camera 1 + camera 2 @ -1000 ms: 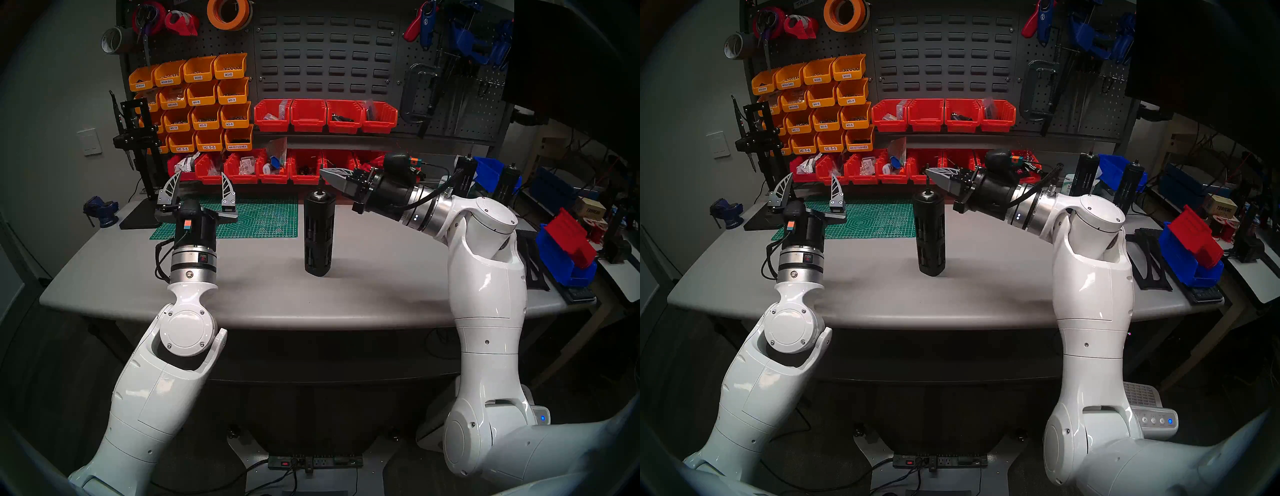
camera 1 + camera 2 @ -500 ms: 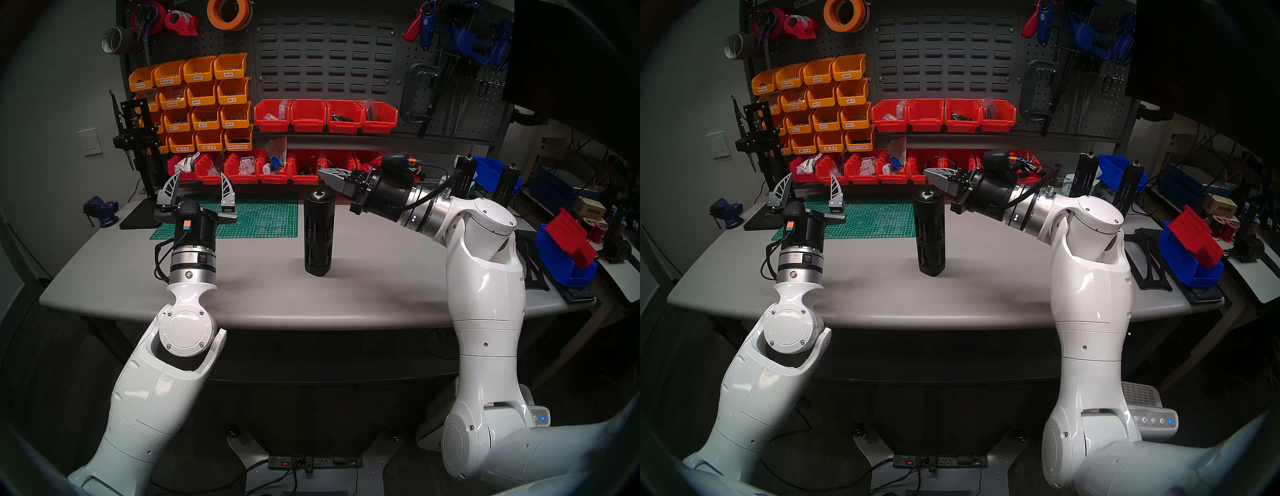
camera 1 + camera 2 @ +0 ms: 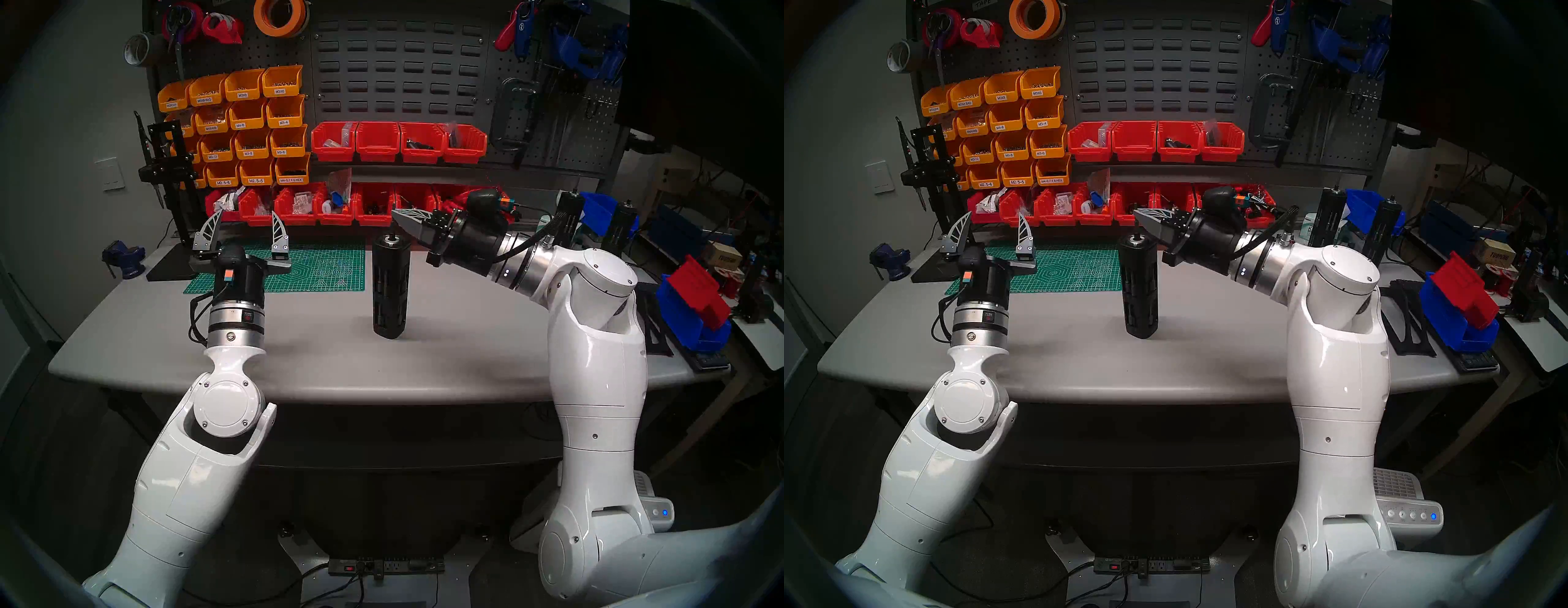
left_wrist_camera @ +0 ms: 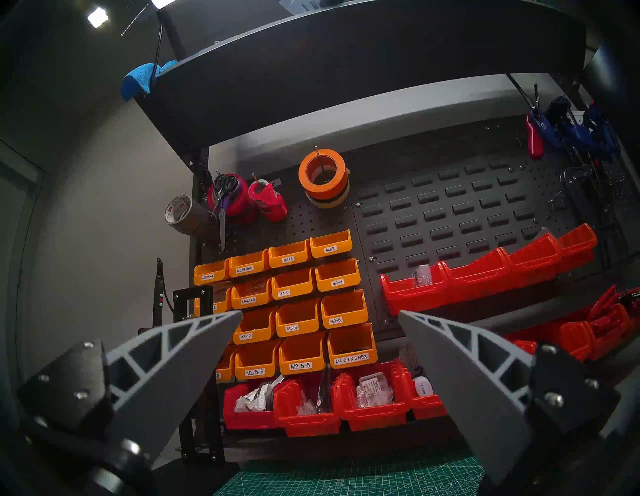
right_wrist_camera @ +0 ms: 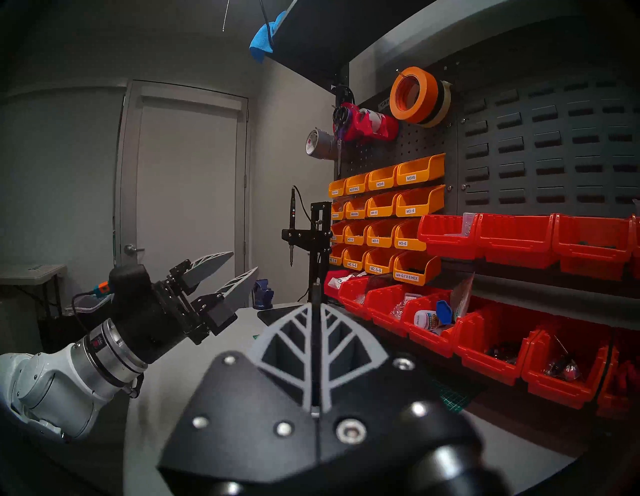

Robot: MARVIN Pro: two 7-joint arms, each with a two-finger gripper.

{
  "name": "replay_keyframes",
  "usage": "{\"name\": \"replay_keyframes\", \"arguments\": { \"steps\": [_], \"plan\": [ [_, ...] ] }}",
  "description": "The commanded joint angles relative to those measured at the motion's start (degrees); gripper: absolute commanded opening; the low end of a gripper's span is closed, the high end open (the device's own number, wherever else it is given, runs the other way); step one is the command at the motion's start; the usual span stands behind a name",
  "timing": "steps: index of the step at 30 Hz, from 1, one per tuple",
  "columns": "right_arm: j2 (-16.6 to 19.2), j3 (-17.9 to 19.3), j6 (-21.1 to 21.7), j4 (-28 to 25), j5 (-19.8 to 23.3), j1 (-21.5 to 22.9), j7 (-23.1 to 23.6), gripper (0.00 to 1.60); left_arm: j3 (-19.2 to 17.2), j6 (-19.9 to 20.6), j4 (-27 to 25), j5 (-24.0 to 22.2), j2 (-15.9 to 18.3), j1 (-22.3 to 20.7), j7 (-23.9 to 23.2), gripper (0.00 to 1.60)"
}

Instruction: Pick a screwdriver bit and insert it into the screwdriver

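My left gripper (image 3: 244,229) hangs wide open and empty over the green cutting mat (image 3: 322,271), well clear of the work. In the middle of the grey table (image 3: 466,339) the screwdriver (image 3: 391,286) stands upright and unsupported: a tall black cylinder with long side slots, rounded shoulders and a silver-ringed socket on top. Just right of that socket, my right gripper (image 3: 397,213) is fully closed on the screwdriver bit (image 5: 316,294), a very thin dark rod pinched between the pads and poking out past them. I judge the risks to be these: the bit could meet the socket rim off-centre and tip the free-standing cylinder, or it could swivel or slip in so narrow a pinch as I press down.
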Motion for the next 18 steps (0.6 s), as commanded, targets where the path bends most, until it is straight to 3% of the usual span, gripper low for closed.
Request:
{"name": "replay_keyframes", "arguments": {
  "steps": [1,18],
  "plan": [
    [-1.1,0.5,-0.3,-2.4,-0.2,-0.9,-1.4,0.00,-0.3,-1.0,-2.0,0.0,0.1,-1.2,-0.1,1.60],
    [-1.8,-0.7,-1.2,-4.5,-0.2,-1.6,-0.6,0.00,-0.8,-1.0,-2.6,-0.5,0.4,-0.6,-0.2,1.60]
  ]
}}
